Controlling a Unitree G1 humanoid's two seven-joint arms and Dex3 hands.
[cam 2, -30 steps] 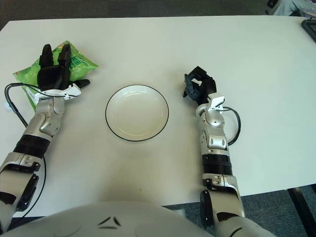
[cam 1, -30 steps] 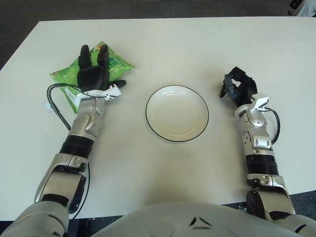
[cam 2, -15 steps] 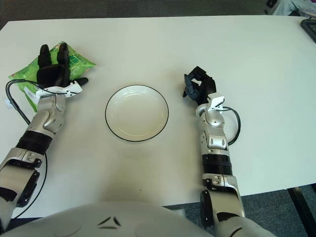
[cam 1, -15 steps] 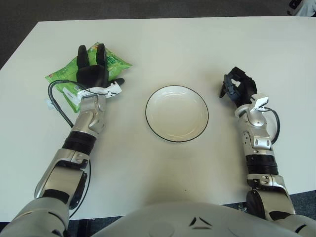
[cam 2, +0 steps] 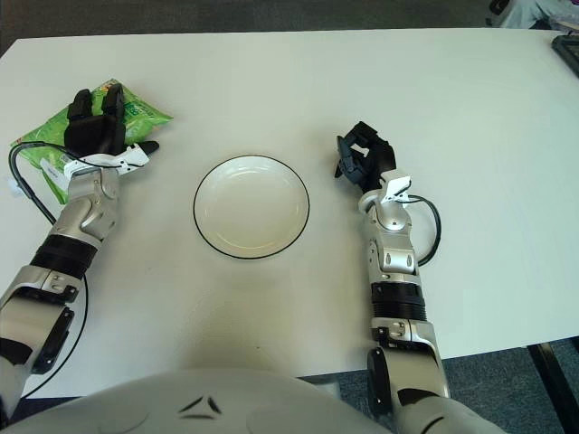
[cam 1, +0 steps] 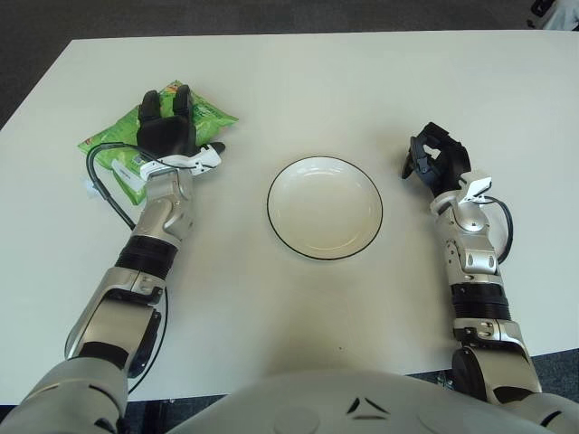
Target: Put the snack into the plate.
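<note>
Left eye view. White table (cam 1: pixel 298 81), smooth, matte, rectangular. Round white plate (cam 1: pixel 324 207) with thin dark rim, centre of table, holding nothing. Green crinkled snack bag (cam 1: pixel 122 149), glossy plastic, far left of table, well apart from plate. Left hand (cam 1: pixel 166 131) black, laid over the bag's middle, two fingers (cam 1: pixel 147 104) extended and slightly spread across the top, thumb out toward the plate side; not plainly clamped. Black cable (cam 1: pixel 98 181) looping beside the left forearm, across the bag's near corner. Right hand (cam 1: pixel 436 157) black, right of plate, fingers curled inward, holding nothing. Nothing between bag and plate.

Right eye view. Same layout: snack bag (cam 2: pixel 45 149) at far left edge, left hand (cam 2: pixel 92 131) on top of it, plate (cam 2: pixel 251 206) centre, right hand (cam 2: pixel 363 156) to its right.

Against one second ago: bag and left hand shifted a little leftward; fingers less extended. Plate and right hand unchanged.
</note>
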